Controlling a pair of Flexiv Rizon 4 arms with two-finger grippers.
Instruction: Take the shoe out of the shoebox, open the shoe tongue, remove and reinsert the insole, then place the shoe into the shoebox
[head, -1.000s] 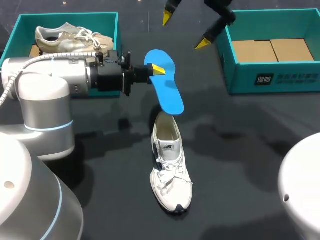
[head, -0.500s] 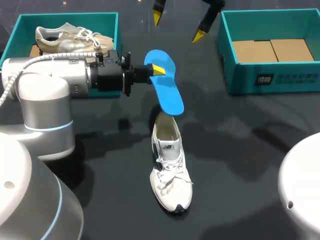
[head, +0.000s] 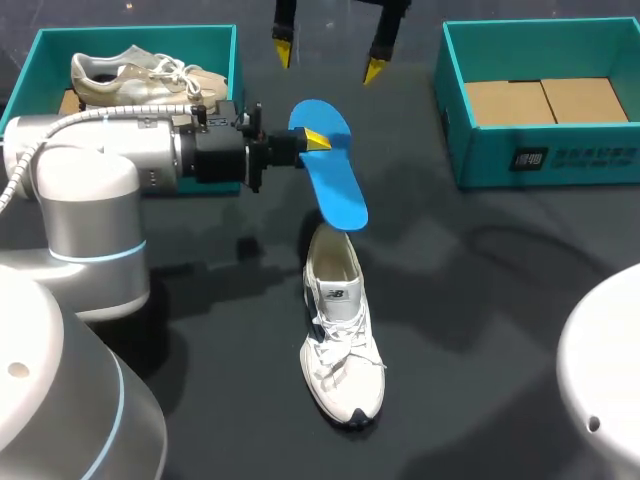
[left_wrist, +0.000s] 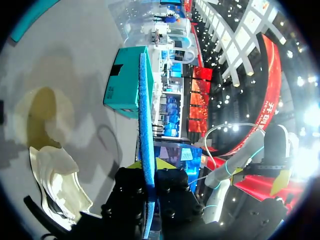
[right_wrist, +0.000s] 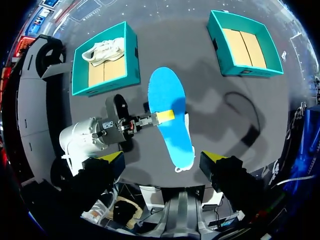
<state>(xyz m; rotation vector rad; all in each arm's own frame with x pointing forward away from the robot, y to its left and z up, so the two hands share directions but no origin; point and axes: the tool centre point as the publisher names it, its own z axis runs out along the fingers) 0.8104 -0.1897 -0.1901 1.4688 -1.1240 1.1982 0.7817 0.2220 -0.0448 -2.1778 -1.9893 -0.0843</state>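
So, closest to the robot's side of the dark table, the white shoe is sitting upright on its sole. Its toe is pointing back at the robot, the laces are hanging loose and the mouth is gaping open. It's lying below the left gripper and a bit nearer the robot, not touching it. That gripper is coming in sideways, and its yellow-tipped fingers are pinching the blue insole from both sides toward its far end, so it's clamped on the insole and holding it up in the air. The insole is hanging at a slant, with its free narrow end dipping right over the shoe's heel opening; I can't tell if it's actually touching the collar. In the left wrist view the insole is showing edge-on, running straight out between the fingers. Behind the left arm, the left shoebox is sitting open with a second shoe, a cream one, lying inside. Out past the insole, ahead of the left gripper, the right shoebox is sitting open with only its cardboard liner showing. Farthest out, the right gripper is hovering high beyond the insole, fingers spread wide and gripping nothing, looking straight down on the insole and shoe.
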